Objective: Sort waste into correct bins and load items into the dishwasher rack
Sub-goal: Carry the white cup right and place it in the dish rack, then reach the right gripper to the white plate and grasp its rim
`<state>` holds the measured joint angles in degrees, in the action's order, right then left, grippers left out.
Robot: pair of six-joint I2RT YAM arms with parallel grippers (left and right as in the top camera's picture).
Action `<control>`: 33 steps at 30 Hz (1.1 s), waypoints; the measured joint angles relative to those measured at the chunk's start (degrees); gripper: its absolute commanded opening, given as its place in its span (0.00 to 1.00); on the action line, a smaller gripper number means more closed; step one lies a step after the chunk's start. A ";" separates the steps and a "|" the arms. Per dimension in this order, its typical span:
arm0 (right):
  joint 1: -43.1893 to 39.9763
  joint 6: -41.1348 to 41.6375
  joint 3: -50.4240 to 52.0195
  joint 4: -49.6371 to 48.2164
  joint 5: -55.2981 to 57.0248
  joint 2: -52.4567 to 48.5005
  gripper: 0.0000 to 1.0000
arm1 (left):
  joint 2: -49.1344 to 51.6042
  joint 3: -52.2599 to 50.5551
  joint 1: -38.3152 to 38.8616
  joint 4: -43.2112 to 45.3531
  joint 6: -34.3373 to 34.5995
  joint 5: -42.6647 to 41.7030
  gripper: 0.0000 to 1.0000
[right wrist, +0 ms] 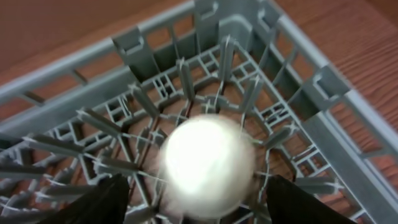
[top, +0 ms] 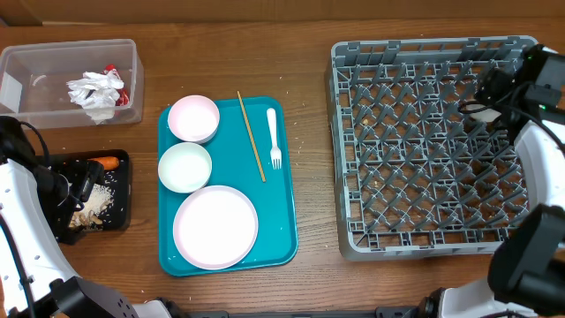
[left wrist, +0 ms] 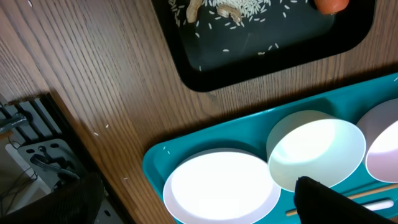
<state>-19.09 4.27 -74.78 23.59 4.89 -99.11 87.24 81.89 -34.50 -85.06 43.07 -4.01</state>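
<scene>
1. The small white cup (right wrist: 208, 165) is seen, blurred, above the grid floor in a corner of the grey dishwasher rack (top: 339, 150), among the upright pegs. Whether it is resting on the floor cannot be told.
2. The right jaws are set wide on either side of the cup. Each dark finger (right wrist: 102, 202) is parted from it by a gap, so nothing is gripped.
3. From overhead, the right arm (top: 521, 88) is seen over the rack's far right corner.
4. A teal tray (top: 282, 221) is laid on the bench (top: 309, 53) to the left of the rack. A pink bowl (top: 193, 118), a paler bowl (top: 184, 166), a round plate (top: 215, 227), a wooden stick (top: 251, 137) and a white fork (top: 274, 137) are carried on it.
5. A black tray (top: 126, 194) is set just left of the teal tray. Beige food scraps (top: 95, 208) and an orange carrot piece (top: 107, 162) are held in it.
6. The left jaws are held over the black tray, opened wide and empty. Both dark fingers are caught in the left wrist view.
7. A clear tub (top: 18, 62) is placed at the far left. Crumpled napkins (top: 95, 91) and a red wrapper (top: 111, 71) are contained in it.
</scene>
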 measured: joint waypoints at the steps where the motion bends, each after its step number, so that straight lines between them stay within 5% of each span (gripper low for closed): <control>1: 0.00 0.02 0.00 0.07 0.02 -0.57 0.76 | 0.00 0.00 0.00 0.02 0.00 -0.02 1.00; 10: 0.11 0.22 0.00 0.66 -2.10 -0.68 0.79 | 0.00 0.00 0.00 0.00 0.00 -0.02 1.00; 16: 3.89 1.95 0.00 0.94 -10.21 8.24 0.80 | 0.00 0.00 0.00 0.00 0.00 -0.02 1.00; 19: 10.95 2.82 0.00 0.68 -14.23 15.32 0.84 | 0.00 0.00 0.00 0.02 0.00 -0.04 1.00; 22: 22.51 3.98 -0.22 1.68 -16.63 19.87 1.00 | 0.00 -0.02 0.00 0.00 0.00 -0.02 1.00; 33: 56.83 4.31 -0.33 6.84 -21.22 11.19 0.98 | 0.00 -0.02 0.00 0.02 0.00 -0.02 1.00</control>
<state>37.74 8.58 -75.11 30.44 -16.34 -87.92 87.24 81.87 -34.50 -85.03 43.07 -4.03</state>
